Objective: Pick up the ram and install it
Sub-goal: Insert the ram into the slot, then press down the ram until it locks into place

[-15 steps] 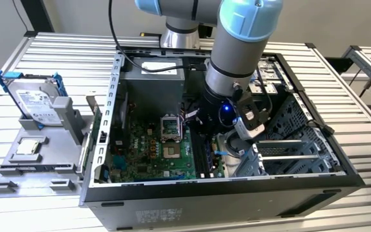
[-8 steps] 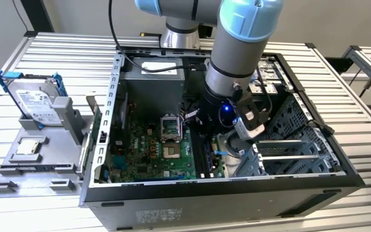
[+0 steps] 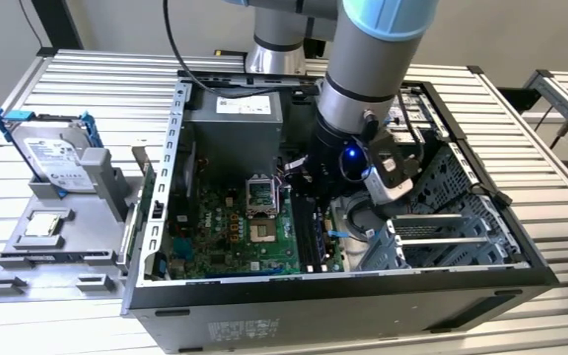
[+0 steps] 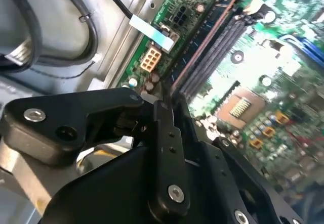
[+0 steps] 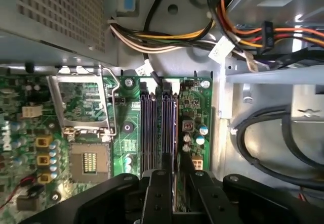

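Observation:
In the exterior view my arm reaches down into the open computer case [image 3: 156, 222], and the gripper [image 3: 313, 194] is low over the green motherboard [image 3: 230, 237]. In both wrist views the ram [image 5: 175, 133] [image 4: 202, 42] shows edge-on as a thin dark stick with a coppery line. It stands along the long black slots [image 5: 152, 128], in the one nearest the board's edge. The black fingers [image 5: 158, 193] of my gripper [image 5: 175, 176] [image 4: 164, 101] appear shut on the ram's near end.
The open CPU socket [image 5: 88, 158] [image 3: 264, 214] lies beside the slots. A grey power supply [image 3: 233, 126] and bundled cables [image 5: 167, 34] sit beyond them. A metal drive cage [image 3: 452, 222] fills the case's right. Outside, a hard drive with blue rails [image 3: 57, 151] stands on a grey fixture [image 3: 47, 259].

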`<state>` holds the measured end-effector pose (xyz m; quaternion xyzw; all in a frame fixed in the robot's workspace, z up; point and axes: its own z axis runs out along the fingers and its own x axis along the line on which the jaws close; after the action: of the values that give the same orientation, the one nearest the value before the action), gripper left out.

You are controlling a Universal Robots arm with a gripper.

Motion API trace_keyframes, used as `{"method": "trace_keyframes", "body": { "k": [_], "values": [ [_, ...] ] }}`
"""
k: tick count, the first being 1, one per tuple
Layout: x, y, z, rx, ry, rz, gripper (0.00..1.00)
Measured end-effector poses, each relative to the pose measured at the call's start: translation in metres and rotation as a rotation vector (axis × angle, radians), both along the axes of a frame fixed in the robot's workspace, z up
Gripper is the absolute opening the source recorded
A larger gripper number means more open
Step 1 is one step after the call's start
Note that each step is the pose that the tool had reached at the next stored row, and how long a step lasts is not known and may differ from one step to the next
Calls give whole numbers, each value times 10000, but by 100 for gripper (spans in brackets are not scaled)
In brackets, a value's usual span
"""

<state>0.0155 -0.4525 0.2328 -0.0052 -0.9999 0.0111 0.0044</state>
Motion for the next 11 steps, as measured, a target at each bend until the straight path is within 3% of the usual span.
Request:
{"method": "trace_keyframes", "body": {
  "k": [3,6,7,11],
  "values": [
    [0,0,130,4,1,1,100],
    [0,0,134,4,2,2,100],
    [0,0,135,3,3,3,0],
    [0,0,135,3,3,5,0]
  ]
}}
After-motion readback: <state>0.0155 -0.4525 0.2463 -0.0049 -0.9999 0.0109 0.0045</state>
